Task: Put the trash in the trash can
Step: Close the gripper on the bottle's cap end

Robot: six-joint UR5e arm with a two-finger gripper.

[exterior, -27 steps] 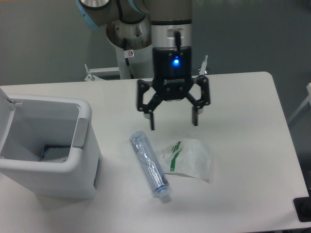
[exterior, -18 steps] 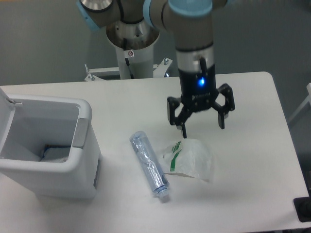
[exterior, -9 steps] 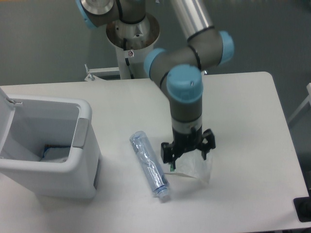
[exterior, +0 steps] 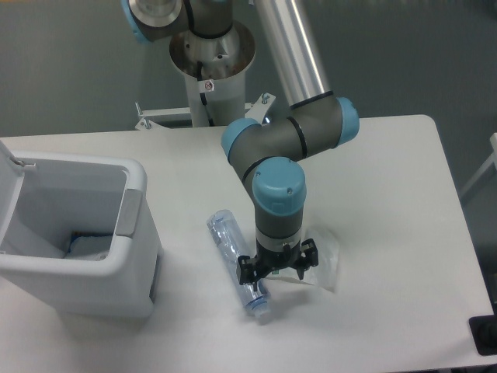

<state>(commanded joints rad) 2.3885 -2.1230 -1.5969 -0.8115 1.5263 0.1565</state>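
Camera, single fixed view from above the front edge. Desk [exterior: 388, 155] is smooth, matte white, with rounded corners. Arm reaches down from its grey pedestal at the back, silver tube ending in grey joints with light blue caps. Tool [exterior: 276, 272] is black, pointing straight down, low over the desk, its two fingers spread apart and closed on nothing. Left finger tip sits just beside or touching the bottle; right one is over the bag's near edge; contact cannot be told.

Bottle [exterior: 233, 252]: long, clear, bluish plastic, crumpled, lying flat on a diagonal with its cap end toward the camera, partly hidden by the tool.

Bag [exterior: 324, 256]: thin, wrinkly, translucent white, lying flat just right of the bottle, mostly covered by the wrist.

Trash can [exterior: 132, 256]: boxy white plastic, rounded corners, grey rim strip, lid hinged open to the left. Stands at the desk's left, well apart from both pieces. Something pale lies at its bottom.
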